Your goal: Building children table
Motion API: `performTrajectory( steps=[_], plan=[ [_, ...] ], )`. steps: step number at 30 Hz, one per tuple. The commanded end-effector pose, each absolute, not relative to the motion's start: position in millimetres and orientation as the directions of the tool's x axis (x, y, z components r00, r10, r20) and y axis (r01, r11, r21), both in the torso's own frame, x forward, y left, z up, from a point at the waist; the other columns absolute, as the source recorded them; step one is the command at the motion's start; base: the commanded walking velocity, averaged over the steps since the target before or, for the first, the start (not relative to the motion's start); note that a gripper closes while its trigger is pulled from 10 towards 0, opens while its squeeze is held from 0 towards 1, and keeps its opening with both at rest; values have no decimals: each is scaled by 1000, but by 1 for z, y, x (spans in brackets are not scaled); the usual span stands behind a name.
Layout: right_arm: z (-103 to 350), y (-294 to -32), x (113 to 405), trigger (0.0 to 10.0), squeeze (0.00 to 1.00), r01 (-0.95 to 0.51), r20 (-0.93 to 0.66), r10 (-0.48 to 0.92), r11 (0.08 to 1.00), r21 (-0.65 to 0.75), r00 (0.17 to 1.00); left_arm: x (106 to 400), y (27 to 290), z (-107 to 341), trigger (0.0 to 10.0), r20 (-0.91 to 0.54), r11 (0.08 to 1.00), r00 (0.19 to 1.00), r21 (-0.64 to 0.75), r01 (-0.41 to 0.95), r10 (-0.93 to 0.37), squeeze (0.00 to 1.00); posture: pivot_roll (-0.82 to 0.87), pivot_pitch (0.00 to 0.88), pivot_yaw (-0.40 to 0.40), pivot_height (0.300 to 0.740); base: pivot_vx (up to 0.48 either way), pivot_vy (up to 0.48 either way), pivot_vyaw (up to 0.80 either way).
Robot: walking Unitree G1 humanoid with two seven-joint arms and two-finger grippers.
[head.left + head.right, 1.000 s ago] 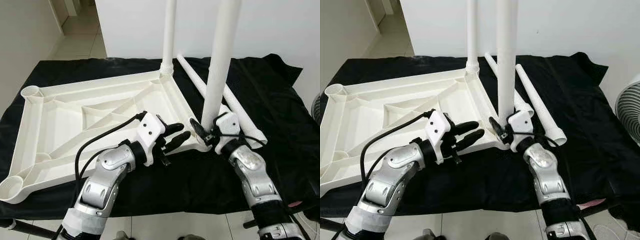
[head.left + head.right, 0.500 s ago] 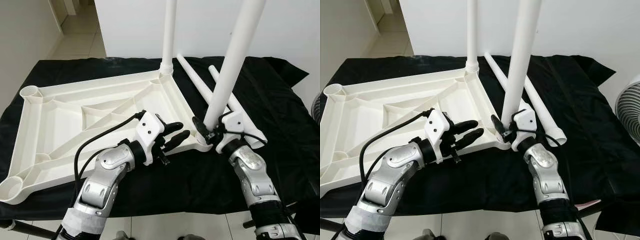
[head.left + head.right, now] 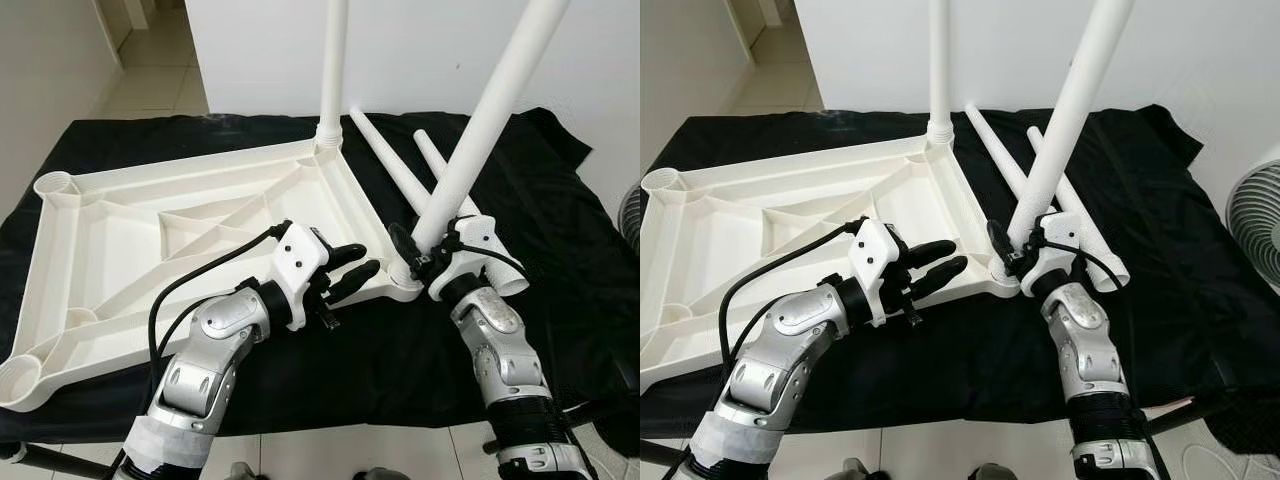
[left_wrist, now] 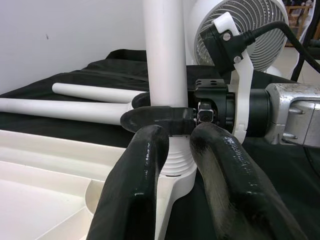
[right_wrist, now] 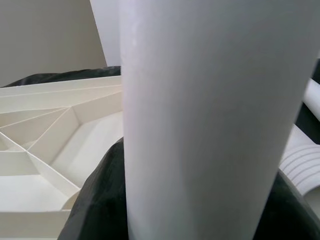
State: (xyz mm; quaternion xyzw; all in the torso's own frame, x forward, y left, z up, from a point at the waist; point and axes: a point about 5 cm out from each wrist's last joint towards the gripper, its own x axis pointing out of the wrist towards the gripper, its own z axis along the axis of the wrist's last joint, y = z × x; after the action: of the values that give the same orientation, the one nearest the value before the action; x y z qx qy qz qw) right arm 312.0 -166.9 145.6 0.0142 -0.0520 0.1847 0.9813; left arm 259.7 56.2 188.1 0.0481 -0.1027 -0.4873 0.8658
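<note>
The white plastic tabletop lies upside down on the black cloth. One leg stands upright in its far right corner socket. My right gripper is shut on a second white leg, which leans to the right with its threaded end at the near right corner socket. In the right wrist view that leg passes between the black fingers. My left gripper hovers open just left of that corner, over the tabletop's near rim, with nothing between its fingers.
Two loose legs lie on the cloth behind my right gripper. A fan stands past the right edge of the cloth-covered table. A white wall is behind, and tiled floor runs off to the far left.
The leg in my right gripper has tipped from nearly upright to a clear lean to the right, its lower end staying at the corner socket. My left gripper has stayed put.
</note>
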Motion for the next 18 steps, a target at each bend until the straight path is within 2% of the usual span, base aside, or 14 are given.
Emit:
performTrajectory(
  steps=[1,4,11,18],
  plan=[
    [116,-169,305,10000,0,-339,-27,339,941,6,941,262,58,192,10000,147,573,554,184,799,-820,0,-104,85,48,740,0,0,0],
    [116,-167,304,10000,0,-337,-22,337,941,7,941,262,58,192,10000,147,573,554,185,798,-819,0,-104,85,48,740,0,0,0],
    [111,-163,294,10000,0,-352,-32,351,929,-114,936,262,58,192,10000,149,574,555,183,798,-819,0,-104,85,48,740,0,0,0],
    [106,-167,291,10000,0,-352,-48,348,928,-124,936,262,59,193,10000,150,574,554,186,798,-819,0,-106,90,50,740,0,0,0]
  ],
)
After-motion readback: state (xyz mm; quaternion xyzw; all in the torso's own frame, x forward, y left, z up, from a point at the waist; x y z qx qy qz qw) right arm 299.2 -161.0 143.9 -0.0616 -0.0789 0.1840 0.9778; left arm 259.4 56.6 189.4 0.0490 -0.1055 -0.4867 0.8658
